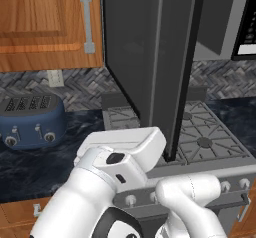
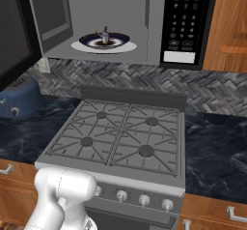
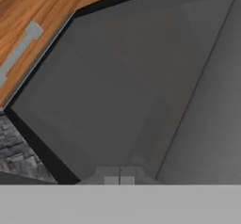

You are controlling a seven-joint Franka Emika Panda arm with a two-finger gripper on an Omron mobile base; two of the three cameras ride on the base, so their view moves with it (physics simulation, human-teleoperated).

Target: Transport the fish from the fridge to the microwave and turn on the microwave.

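Jaws closed on nothing face the open microwave [image 2: 185, 26] door [image 1: 150, 52]; fish [image 2: 104, 35] inside on plate [image 2: 103, 46].

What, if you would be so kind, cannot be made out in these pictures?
- Fish: right base view, too small for detail; it lies in a dark bowl inside the open microwave.
- Microwave panel markings: right base view, too small to read.
- Microwave interior: left base view, hidden by the open door.
- Toaster: right base view, cut off by the left edge.
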